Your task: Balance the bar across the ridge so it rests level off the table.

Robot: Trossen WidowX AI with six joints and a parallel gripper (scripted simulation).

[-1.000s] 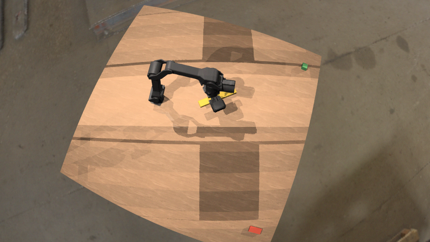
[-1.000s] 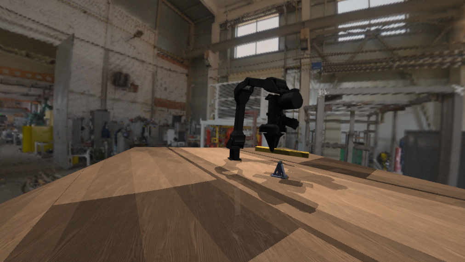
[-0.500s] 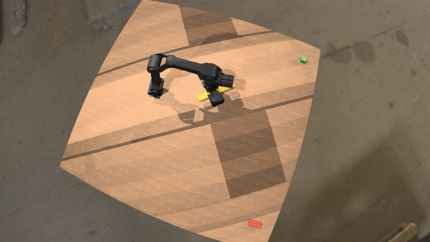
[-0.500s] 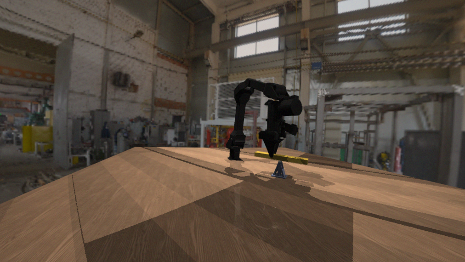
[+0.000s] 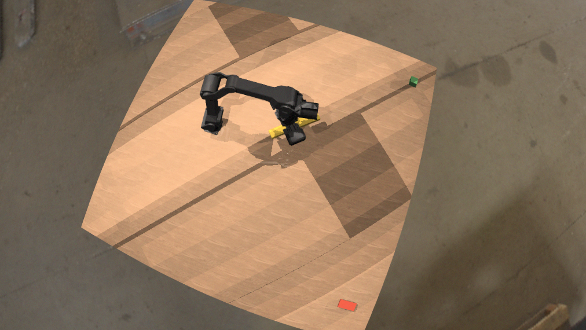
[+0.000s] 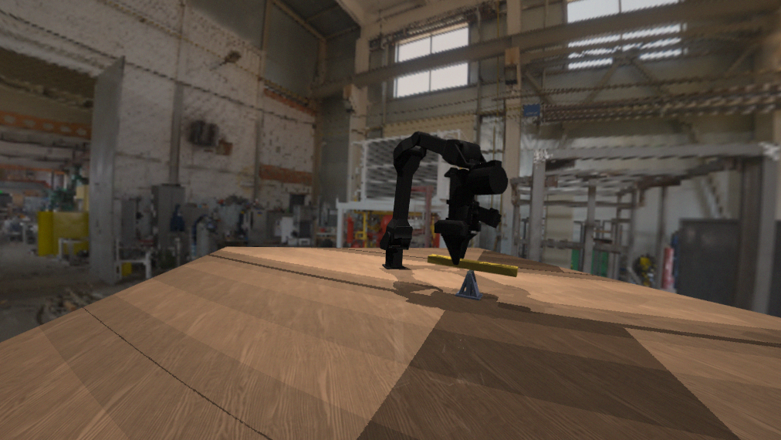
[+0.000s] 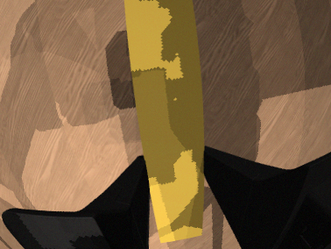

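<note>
A: While the arm is hanging over the ridge [image 6: 469, 286], what are the jaws doing?

B: They are pinching the bar [image 6: 473, 265] across its narrow width, closed on it and not slack. The gripper [image 6: 456, 255] is pointing straight down, gripping a little to the arm-base side of the ridge, not right over it.

A: And the bar itself?

B: It is sitting just above the ridge's peak, running crosswise to it. From the side it is looking slightly tilted, with the end away from the arm's base hanging a touch lower. Whether it is already touching the peak, I cannot tell. Both ends are staying off the worktop [image 6: 305, 350].

A: How is it going to handle?

B: It is looking stiff: a flat, straight yellow strip showing no sag on either side of the grip. I am guessing it is light, since a narrow pinch is carrying it. Its faces look smooth, so it may slide on that sharp peak.

A: Where should it be held?

B: At mid-length, I am thinking. The longer part is reaching past the grip on the far side, but the middle is already about over the peak.
</note>
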